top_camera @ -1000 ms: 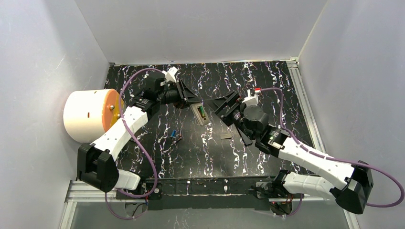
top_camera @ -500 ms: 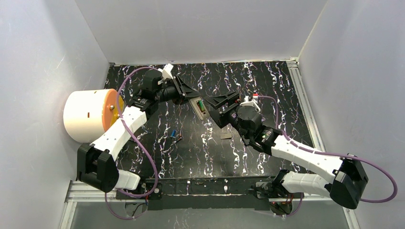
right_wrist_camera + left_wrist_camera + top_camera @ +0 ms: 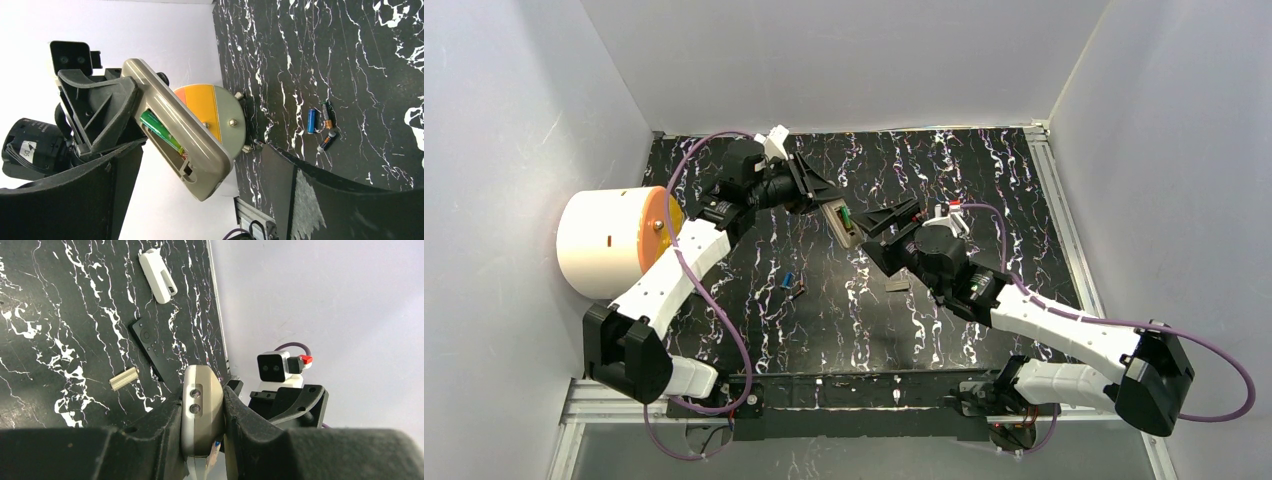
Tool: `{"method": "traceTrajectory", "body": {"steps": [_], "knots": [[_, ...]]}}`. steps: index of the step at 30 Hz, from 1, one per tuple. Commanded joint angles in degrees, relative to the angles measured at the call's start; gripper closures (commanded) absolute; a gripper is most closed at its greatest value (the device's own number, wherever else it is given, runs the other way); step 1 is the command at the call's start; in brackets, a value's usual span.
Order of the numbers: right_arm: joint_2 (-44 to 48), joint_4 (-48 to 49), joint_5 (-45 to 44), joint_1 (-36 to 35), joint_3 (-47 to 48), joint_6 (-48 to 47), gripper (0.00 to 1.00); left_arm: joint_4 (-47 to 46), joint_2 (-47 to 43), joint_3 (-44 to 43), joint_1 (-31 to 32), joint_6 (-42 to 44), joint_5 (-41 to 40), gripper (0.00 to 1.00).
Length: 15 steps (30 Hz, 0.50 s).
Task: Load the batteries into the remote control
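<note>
My left gripper (image 3: 202, 407) is shut on one end of the beige remote control (image 3: 201, 405) and holds it tilted above the table. The remote's (image 3: 186, 137) open compartment faces my right wrist camera, with a green battery (image 3: 160, 131) lying inside. My right gripper (image 3: 200, 200) is open, its fingers standing wide on either side of the remote's free end without touching it. From above, the remote (image 3: 841, 222) bridges the left gripper (image 3: 827, 205) and the right gripper (image 3: 876, 228). A blue battery (image 3: 311, 121) and two dark batteries (image 3: 326, 141) lie loose on the table.
A beige battery cover (image 3: 123, 378) lies on the black marbled table, with a black remote (image 3: 150, 342) and a white remote (image 3: 157, 270) beyond it. A big white cylinder with an orange face (image 3: 609, 240) stands at the left edge. White walls enclose the table.
The left gripper has moved the remote only slightly. The right arm has turned its open jaws a little near the remote's free end.
</note>
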<state>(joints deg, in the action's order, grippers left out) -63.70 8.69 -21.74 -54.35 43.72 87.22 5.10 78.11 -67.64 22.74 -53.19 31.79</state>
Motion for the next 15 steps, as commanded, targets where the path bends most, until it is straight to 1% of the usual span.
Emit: {"method": "traceTrajectory", "body": {"steps": [1,3,7,15], "knots": [[1.13,6.16,-0.89,-0.09,-0.75,1.49,0.01,1.02,-1.96,-2.29,0.24,0.89,0.62,1.0],[0.01,10.64,0.37,0.02,-1.39,2.82,0.01,-0.85,-1.83,-1.52,0.25,-1.06,1.73,1.0],[-2.33,13.18,2.6,0.25,-0.07,4.67,0.01,-4.58,-1.31,0.31,0.12,-4.29,3.58,1.0],[-4.21,17.59,2.99,0.79,0.42,7.35,0.01,-7.0,-1.5,1.84,0.08,-5.48,4.59,1.0]]}}
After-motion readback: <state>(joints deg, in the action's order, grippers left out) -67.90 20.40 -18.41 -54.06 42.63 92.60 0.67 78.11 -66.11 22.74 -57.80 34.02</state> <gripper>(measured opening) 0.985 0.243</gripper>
